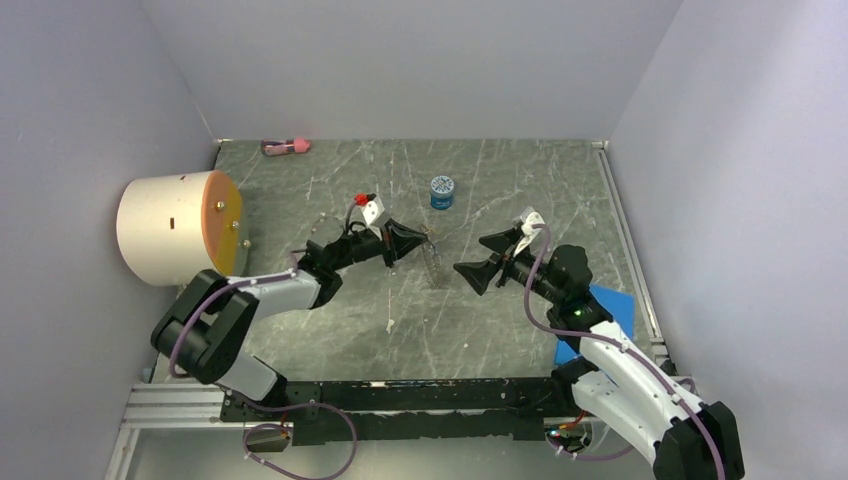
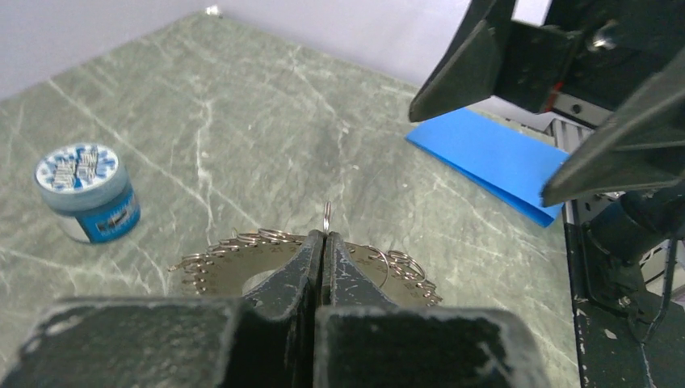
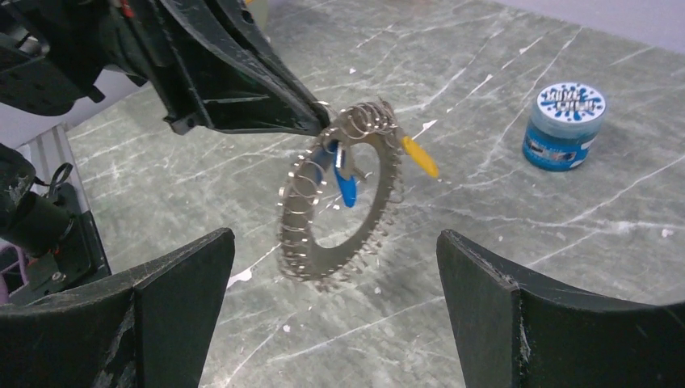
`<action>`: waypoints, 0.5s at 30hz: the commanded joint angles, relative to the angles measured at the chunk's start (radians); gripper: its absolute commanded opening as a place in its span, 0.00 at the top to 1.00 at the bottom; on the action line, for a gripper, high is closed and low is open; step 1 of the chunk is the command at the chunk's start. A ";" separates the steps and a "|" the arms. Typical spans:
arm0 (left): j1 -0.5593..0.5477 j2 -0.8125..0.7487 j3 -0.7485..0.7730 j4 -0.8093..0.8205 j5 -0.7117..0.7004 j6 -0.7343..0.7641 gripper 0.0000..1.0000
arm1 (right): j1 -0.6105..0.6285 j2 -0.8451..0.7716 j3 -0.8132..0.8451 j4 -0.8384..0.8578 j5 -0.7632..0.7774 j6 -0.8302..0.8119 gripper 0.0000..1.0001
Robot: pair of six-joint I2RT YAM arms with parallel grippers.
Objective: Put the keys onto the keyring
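A dark grey-green stone-patterned tabletop (image 1: 300, 180) with pale veins and white scuffs fills the floor of the scene. Plain, pale lavender-grey walls close it in on three sides: the far wall (image 1: 420, 60), the left wall (image 1: 70, 100) and the right wall (image 1: 760, 150), all bare and windowless. A thin silver metal strip (image 1: 625, 230) runs along the table's right edge, and a ribbed aluminium rail (image 1: 170, 405) lies across the near edge. A large cream cylinder with an orange face (image 1: 165, 228) sits on its side against the left wall. The light is soft and even, and the shadows are faint.
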 commanded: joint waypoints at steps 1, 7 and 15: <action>0.003 0.075 0.058 0.058 -0.038 -0.025 0.97 | -0.003 0.031 -0.016 0.082 -0.025 0.041 0.01; 0.003 0.130 -0.016 0.151 -0.087 -0.024 0.97 | -0.004 0.097 0.015 0.095 -0.075 0.048 0.01; 0.004 0.050 -0.152 0.095 -0.114 -0.008 0.98 | -0.005 0.098 0.011 0.102 -0.074 0.041 0.01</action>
